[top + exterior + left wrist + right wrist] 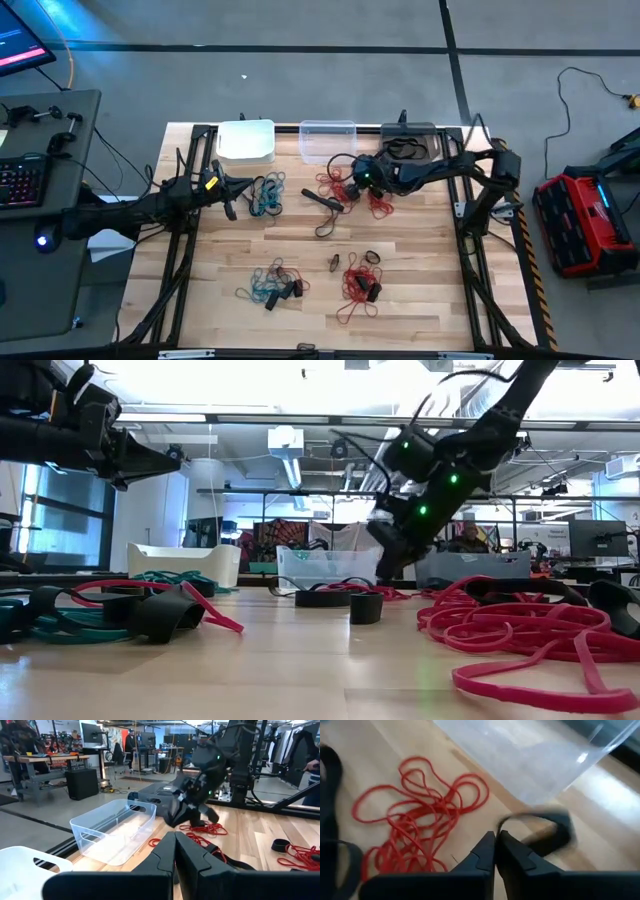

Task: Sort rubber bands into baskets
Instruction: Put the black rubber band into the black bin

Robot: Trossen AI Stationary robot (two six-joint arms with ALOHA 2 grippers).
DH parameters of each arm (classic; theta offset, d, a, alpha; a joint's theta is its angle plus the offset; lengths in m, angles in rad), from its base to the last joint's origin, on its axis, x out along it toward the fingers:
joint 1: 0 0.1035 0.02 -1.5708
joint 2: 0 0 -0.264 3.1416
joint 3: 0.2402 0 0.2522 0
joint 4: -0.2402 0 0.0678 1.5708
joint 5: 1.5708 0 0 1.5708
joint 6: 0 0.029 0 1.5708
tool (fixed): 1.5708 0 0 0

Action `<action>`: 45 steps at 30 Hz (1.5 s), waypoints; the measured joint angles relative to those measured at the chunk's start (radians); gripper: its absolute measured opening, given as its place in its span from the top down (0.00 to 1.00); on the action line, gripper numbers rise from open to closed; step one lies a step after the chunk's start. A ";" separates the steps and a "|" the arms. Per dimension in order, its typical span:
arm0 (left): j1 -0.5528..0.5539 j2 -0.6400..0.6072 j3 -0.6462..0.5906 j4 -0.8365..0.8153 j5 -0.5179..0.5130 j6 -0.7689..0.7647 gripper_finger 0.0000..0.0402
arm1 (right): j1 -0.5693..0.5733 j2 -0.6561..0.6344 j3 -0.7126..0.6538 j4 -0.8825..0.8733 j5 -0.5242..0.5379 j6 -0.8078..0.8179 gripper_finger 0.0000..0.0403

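Right fingers (pixel 495 840) pinched shut on a thin black loop (pixel 540 827); left fingers (pixel 175 851) closed, empty.

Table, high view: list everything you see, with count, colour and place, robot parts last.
baskets: three at the far edge, white, clear, dark grey
teal rubber bands: two bunches, far left and near left
red rubber bands: three bunches, by the clear basket, right of it and near right
black rubber bands: several, loose mid-table
left gripper: shut, beside the far teal bunch
right gripper: shut on a black rubber band, near the clear basket
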 joint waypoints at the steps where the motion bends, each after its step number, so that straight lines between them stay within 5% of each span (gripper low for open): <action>1: 0.000 0.000 0.000 -0.001 0.000 0.000 1.00 | 0.002 -0.020 0.000 -0.014 0.000 -0.002 0.99; 14: 0.000 0.000 0.000 -0.004 0.000 0.000 1.00 | 0.005 -0.311 0.000 -0.170 -0.100 -0.008 1.00; 24: 0.000 0.000 0.000 -0.025 0.000 0.008 1.00 | -0.081 -0.456 0.000 -0.395 0.081 -0.063 1.00; 37: 0.000 0.000 0.000 -0.025 -0.003 0.009 1.00 | -0.370 -0.426 0.000 -0.528 0.021 0.027 1.00; 45: 0.000 0.000 0.000 -0.021 -0.009 0.008 1.00 | -0.422 -0.317 0.000 -0.513 0.015 0.025 1.00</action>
